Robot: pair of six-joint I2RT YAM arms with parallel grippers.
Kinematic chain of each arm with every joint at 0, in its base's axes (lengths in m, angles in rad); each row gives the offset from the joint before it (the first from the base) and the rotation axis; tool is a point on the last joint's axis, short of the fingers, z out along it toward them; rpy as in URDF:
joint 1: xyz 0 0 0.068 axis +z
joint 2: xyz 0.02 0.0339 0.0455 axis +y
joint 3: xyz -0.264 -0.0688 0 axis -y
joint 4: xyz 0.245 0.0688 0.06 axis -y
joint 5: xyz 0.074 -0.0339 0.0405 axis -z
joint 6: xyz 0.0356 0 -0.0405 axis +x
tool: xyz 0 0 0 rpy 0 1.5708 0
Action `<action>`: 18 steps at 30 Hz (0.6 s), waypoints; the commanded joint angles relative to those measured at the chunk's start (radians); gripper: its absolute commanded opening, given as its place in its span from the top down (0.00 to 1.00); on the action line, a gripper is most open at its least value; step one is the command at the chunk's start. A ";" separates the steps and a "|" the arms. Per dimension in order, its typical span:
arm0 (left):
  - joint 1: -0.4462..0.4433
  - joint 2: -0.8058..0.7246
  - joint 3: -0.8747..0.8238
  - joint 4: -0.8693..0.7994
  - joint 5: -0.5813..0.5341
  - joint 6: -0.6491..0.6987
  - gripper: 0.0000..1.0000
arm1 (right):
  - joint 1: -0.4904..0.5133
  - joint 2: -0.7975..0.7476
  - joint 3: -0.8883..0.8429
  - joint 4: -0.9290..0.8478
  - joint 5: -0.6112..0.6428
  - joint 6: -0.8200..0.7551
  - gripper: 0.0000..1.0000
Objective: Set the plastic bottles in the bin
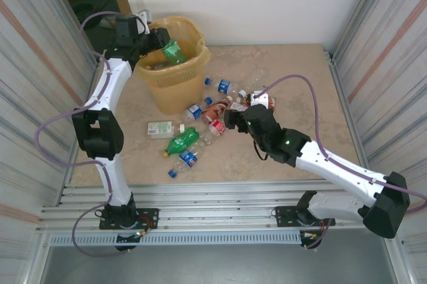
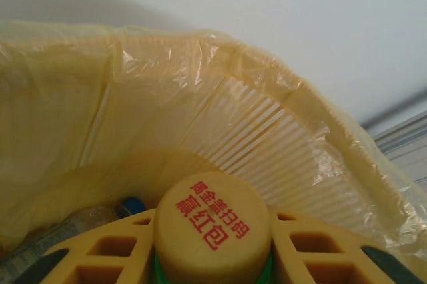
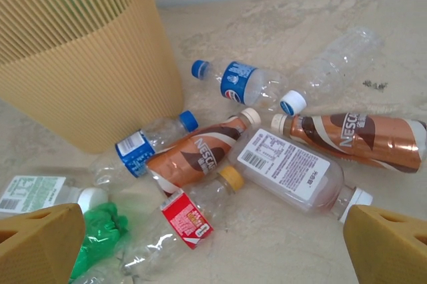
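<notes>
Holding 1 green btl (image 1: 173, 52); 2 brown btls (image 3: 197, 154) (image 3: 363, 139) loose

Bottles (image 1: 200, 124) lie right of the bin (image 1: 175, 91) — another bottle (image 1: 172, 52) above it.

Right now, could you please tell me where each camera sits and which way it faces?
Top external: above and behind the bases, looking down on the table; both arms, left gripper holding a green bottle over the bin, right gripper open above loose bottles.
Left wrist: faces into the bin past the bottle's yellow cap, left fingers either side.
Right wrist: looks down on loose bottles beside the bin, right fingers at bottom corners.
Shared: the bin, in all three.
</notes>
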 commanded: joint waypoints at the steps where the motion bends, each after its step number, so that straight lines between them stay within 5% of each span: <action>1: -0.005 0.012 0.051 -0.010 0.010 0.032 0.54 | -0.014 0.004 0.036 -0.039 0.026 0.049 0.02; 8: -0.008 -0.002 0.088 -0.042 -0.011 0.059 0.31 | -0.031 0.005 0.036 -0.076 0.021 0.079 0.02; 18: -0.009 -0.133 0.078 -0.071 -0.086 0.124 0.25 | -0.046 0.043 0.055 -0.122 0.018 0.121 0.02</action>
